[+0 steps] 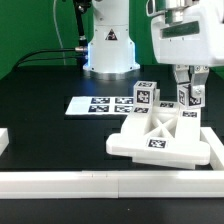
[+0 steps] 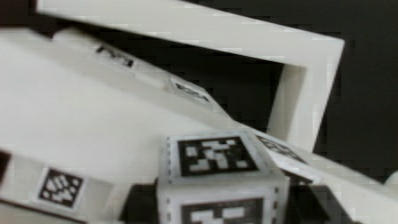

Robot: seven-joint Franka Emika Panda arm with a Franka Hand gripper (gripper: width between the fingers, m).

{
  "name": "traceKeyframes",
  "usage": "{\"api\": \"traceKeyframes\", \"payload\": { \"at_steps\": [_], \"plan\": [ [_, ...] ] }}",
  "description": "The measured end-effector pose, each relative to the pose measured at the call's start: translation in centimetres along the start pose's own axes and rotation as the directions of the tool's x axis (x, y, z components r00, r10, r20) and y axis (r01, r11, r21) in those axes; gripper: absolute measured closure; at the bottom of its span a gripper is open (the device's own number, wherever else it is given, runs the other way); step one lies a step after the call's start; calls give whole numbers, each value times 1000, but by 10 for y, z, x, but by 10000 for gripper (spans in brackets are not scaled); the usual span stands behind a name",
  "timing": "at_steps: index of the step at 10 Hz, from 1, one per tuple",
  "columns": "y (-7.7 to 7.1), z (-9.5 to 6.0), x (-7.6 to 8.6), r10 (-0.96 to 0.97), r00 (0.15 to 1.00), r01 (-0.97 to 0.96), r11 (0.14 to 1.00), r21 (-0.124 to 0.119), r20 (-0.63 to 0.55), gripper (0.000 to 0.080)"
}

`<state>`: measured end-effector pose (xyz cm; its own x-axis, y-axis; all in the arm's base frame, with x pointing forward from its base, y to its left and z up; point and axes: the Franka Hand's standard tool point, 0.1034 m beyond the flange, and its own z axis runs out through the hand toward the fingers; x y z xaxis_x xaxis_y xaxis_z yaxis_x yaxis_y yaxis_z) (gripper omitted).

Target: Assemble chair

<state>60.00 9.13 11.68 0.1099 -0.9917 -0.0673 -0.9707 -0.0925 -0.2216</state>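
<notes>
My gripper [image 1: 189,99] hangs at the exterior view's right, jaws closed on the sides of a short square chair block [image 1: 188,94] bearing tags. The block stands upright at the back right of the X-braced panel [image 1: 158,124], which lies on a flat white slab [image 1: 168,148]. In the wrist view the gripper [image 2: 221,206] holds the block [image 2: 217,158] with dark fingers [image 2: 143,203] on both sides; the slab frame [image 2: 306,90] lies beyond. A second tagged block [image 1: 146,96] stands on the panel's back left.
The marker board [image 1: 96,104] lies flat behind the parts. The robot base [image 1: 108,45] stands at the back. A long white border rail [image 1: 90,181] runs along the front edge. A white piece [image 1: 3,142] sits at the exterior view's left edge.
</notes>
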Motion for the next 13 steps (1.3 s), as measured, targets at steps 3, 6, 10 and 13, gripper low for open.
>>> {"api": "traceKeyframes", "payload": {
  "at_steps": [3, 6, 10, 13],
  "plan": [
    [0, 1, 0, -52, 999, 52, 999, -1, 0, 329],
    [2, 0, -3, -440, 897, 441, 895, -70, 33, 161],
    [3, 0, -3, -737, 673, 739, 669, -80, 61, 151],
    [4, 5, -9, -963, 248, 967, 239, -90, 104, 151]
  ]
}}
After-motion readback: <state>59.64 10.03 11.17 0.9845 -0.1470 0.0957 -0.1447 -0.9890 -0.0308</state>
